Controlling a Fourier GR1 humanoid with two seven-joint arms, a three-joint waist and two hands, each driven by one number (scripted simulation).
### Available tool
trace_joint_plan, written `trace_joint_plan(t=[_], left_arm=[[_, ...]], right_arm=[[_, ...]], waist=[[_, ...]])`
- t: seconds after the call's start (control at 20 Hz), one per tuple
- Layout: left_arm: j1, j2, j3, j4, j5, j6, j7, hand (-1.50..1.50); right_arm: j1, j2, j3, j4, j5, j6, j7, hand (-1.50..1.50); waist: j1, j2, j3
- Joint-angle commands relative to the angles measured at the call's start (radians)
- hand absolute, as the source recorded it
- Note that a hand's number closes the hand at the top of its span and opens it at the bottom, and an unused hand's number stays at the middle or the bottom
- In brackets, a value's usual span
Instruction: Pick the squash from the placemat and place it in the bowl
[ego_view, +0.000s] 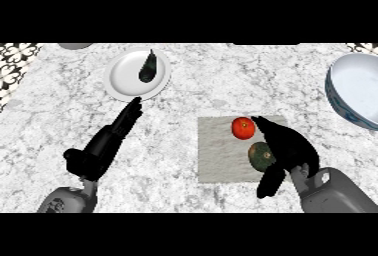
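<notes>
A dark green squash lies on the grey placemat, just below a red tomato. My right hand hovers over the mat's right side, its palm against the squash's right edge and partly covering it, fingers stretched toward the tomato and thumb hanging down, not curled round anything. The blue-rimmed bowl stands at the far right edge, partly cut off. My left hand rests open on the counter at the left, fingers pointing up toward a white plate.
The white plate at upper left holds a dark eggplant. A grey round object peeks in at the top left. Marble counter lies bare between the mat and the bowl.
</notes>
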Motion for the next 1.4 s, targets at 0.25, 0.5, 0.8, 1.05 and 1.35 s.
trace_joint_plan(t=[0.25, 0.5, 0.8, 1.05, 1.35], left_arm=[[-0.026, -0.027, 0.042, -0.024, 0.004, -0.032, 0.059, 0.00], [-0.045, -0.053, 0.050, 0.020, -0.039, -0.032, 0.031, 0.00], [0.012, -0.051, 0.070, -0.033, -0.067, -0.058, 0.042, 0.00], [0.023, -0.085, 0.067, -0.009, -0.096, -0.081, 0.006, 0.00], [0.064, -0.096, 0.073, -0.050, -0.093, -0.095, 0.024, 0.00]], right_arm=[[0.049, 0.033, -0.026, 0.017, 0.212, 0.000, 0.008, -1.50], [0.089, 0.031, -0.085, 0.132, 0.259, 0.000, -0.120, -1.50], [0.175, 0.102, -0.105, 0.157, 0.340, -0.021, -0.179, -1.50], [0.145, 0.153, -0.159, 0.278, 0.394, -0.010, -0.278, -1.50], [0.082, 0.163, -0.209, 0.339, 0.412, -0.025, -0.415, 1.50]], waist=[[0.001, 0.000, 0.000], [-0.002, 0.001, 0.000], [0.001, 0.001, 0.000], [0.001, 0.001, 0.000], [0.005, 0.001, 0.000]])
